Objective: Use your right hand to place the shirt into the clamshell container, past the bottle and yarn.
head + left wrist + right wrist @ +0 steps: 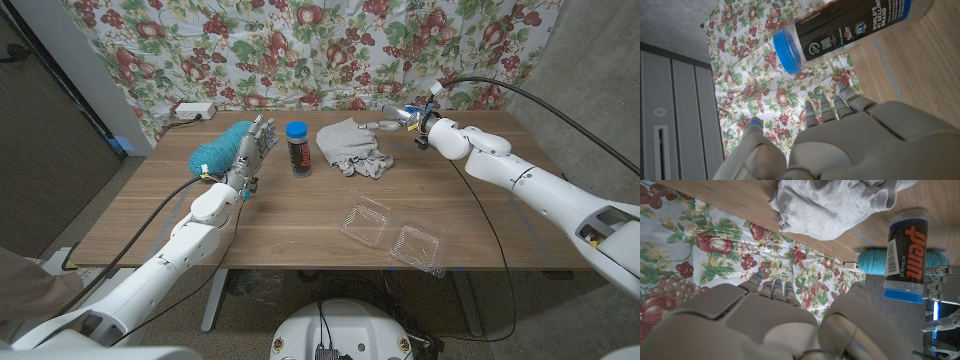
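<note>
Though my right robot hand sits at the far edge of the wooden surface, just beside the crumpled grey cotton shirt, the head view shows it too small for me to tell whether its fingers touch the cloth; from the right wrist view the fingers are open with nothing seen between them. My left robot hand stands upright, fingers apart and holding nothing, between the teal ball of yarn and the dark cylindrical bottle with the blue lid. Part of the yarn is hidden behind that hand. On the bottle I can read "Penn" and "ULTRA-BLUE" in the right wrist view, and "WORLD'S #1 SELLING BRAND" in the left wrist view. The shirt lies in a heap, its longer side running roughly from the far edge towards me, sleeve end nearest the bottle. The clear plastic clamshell container lies open near the front edge, well apart from the shirt.
</note>
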`<state>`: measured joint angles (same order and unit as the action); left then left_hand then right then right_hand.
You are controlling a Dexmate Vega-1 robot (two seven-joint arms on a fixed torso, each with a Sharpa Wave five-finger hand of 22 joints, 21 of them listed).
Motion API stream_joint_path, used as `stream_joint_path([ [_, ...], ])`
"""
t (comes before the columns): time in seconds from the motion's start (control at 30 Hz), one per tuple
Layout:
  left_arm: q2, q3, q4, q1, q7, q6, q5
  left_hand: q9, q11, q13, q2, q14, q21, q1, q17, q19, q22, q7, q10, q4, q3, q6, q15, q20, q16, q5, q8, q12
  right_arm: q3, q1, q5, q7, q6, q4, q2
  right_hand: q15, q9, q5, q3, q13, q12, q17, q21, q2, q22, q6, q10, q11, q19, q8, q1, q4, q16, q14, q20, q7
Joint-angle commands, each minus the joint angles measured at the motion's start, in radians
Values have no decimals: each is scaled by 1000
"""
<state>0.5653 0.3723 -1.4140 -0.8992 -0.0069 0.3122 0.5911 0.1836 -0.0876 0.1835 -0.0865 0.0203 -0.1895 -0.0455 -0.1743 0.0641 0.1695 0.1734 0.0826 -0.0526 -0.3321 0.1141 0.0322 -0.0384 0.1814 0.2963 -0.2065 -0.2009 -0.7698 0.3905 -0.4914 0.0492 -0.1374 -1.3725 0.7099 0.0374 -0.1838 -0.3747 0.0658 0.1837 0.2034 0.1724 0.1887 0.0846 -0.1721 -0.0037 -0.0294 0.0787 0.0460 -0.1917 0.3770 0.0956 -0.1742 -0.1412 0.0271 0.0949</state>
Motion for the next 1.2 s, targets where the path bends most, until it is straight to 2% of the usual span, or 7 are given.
stream_joint_path([
  [0.03, 1, -1, -8, -8, 5, 1, 0, 6, -2, 3, 6, 4, -4, -4, -4, 10, 6, 3, 12, -3, -3, 9, 63, -32, 5, 3, 6, -1, -31, -30, -49, -6, -10, 40, -21, -8, -3, -4, 0, 2, 5, 2, 4, 3, -3, -4, -4, 2, -3, -3, 11, 11, -6, 0, -3, 1],
  [0.5, 4, -7, -12, -20, 8, 7, 4, 6, 0, 3, 7, 5, -4, -3, -4, 10, 6, 4, 11, -5, -2, 9, 63, -33, 6, 2, 6, -1, -81, -57, -149, -52, -7, 70, -37, -10, -3, -10, -1, 2, 2, 2, 4, 2, -3, -11, -11, 0, -4, -1, 19, 16, -5, -1, -4, 0],
  [1.2, 9, -10, -28, -30, 18, 0, 4, 6, 0, 3, 8, 5, -4, -3, -4, 10, 6, 4, 12, -7, -1, 6, 63, -34, 5, 2, 8, -1, -129, -136, -139, -70, -100, 227, -95, -10, -3, -19, 2, 2, 3, 2, 2, -7, -3, -11, -12, 0, 0, -2, 25, 22, -4, -4, -3, 2],
])
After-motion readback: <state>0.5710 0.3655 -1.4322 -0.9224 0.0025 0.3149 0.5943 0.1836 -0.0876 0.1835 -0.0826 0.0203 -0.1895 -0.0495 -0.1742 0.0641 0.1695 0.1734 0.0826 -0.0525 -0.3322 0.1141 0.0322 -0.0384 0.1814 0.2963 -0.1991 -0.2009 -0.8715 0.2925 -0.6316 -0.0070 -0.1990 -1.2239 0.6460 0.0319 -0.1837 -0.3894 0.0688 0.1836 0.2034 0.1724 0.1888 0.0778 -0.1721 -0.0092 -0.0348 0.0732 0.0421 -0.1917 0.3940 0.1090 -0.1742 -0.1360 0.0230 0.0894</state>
